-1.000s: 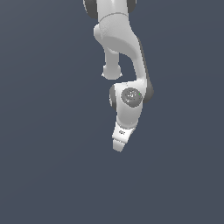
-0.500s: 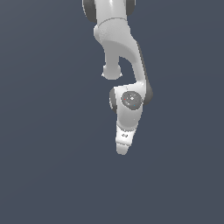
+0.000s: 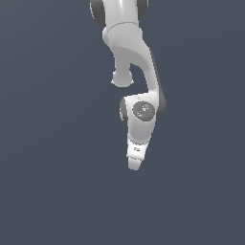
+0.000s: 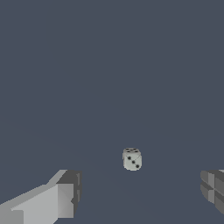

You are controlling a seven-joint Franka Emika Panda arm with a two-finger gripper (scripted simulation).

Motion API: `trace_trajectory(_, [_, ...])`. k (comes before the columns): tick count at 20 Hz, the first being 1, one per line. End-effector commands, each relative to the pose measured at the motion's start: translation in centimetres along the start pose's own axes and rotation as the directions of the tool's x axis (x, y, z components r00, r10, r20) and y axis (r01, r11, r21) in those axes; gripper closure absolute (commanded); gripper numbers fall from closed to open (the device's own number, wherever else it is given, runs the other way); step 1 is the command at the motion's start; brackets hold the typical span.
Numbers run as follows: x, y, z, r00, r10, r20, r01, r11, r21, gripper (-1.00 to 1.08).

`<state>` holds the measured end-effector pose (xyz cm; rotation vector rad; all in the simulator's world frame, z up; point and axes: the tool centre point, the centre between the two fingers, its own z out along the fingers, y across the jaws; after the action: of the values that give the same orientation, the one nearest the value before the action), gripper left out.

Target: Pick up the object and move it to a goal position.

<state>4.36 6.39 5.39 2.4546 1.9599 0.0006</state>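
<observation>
A: Shape and material of the object [image 4: 132, 159]?

B: A small pale grey cube with rounded corners is seen in the wrist view. Dark pips are marked on its faces, as on a die: three in a diagonal on one face, a few more on the upper face. Surface is rendered matte. No writing can be read.

A: Where is it placed?

B: It is set on the flat slate-grey desk [image 4: 109, 65], apart from both fingers [image 4: 61, 199] of the tool [image 4: 140, 192]. It is not touched by either. It cannot be made out in the exterior view.

A: Tool state?

B: Spread wide. One blocky light grey finger and one ridged darker pad are seen far apart in the wrist view, with nothing pinched. The die lies past the gap, nearer the middle than either finger.

A: Arm?

B: The arm [image 3: 134, 62] is rendered glossy white with dark joint bands. A round grey cap is seen on the wrist joint. A small dark mark is present on the tool body [image 3: 136, 153], too blurred to be read.
</observation>
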Motion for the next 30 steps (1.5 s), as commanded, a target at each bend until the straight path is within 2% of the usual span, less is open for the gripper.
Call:
trace_trajectory(1, [0.0, -0.1, 0.9, 1.000, -0.001, 0.000, 0.001, 1.000, 0.001, -0.92])
trace_trajectory(7, [0.0, -0.1, 3.9, 1.000, -0.004, 0.000, 0.004, 1.000, 0.001, -0.92])
trace_trajectory(12, [0.0, 0.0, 4.5, 1.000, -0.005, 0.000, 0.005, 1.000, 0.001, -0.92])
trace_trajectory(13, [0.0, 0.0, 4.5, 1.000, -0.005, 0.000, 0.005, 1.000, 0.001, 1.08])
trace_trajectory(30, [0.3, -0.4, 3.2, 1.000, -0.005, 0.001, 0.005, 1.000, 0.001, 1.08])
